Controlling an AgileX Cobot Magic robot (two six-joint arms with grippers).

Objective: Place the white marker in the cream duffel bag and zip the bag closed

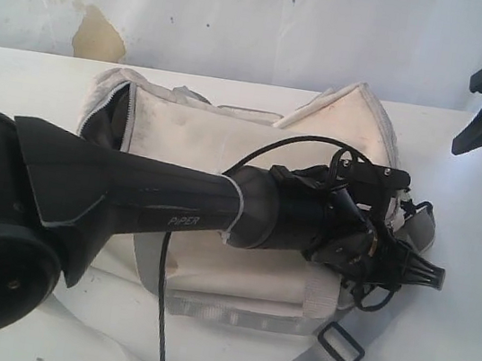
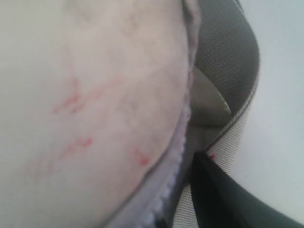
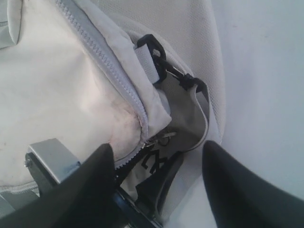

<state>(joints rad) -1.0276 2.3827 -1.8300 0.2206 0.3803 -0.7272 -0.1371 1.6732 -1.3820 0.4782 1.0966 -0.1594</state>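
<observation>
The cream duffel bag lies on the white table, its zip gaping at the left end where dark lining shows. The white marker is hidden or out of view. My left arm reaches across the bag, and my left gripper sits at the bag's right end. In the left wrist view only one black finger shows, beside the zip teeth and a grey strap. My right gripper hangs open in the air at the upper right. It looks down on the zip slider, with nothing between its fingers.
A grey strap with a black buckle trails off the bag toward the table's front edge. A black clip sits on the bag's end. The stained white wall stands behind the table.
</observation>
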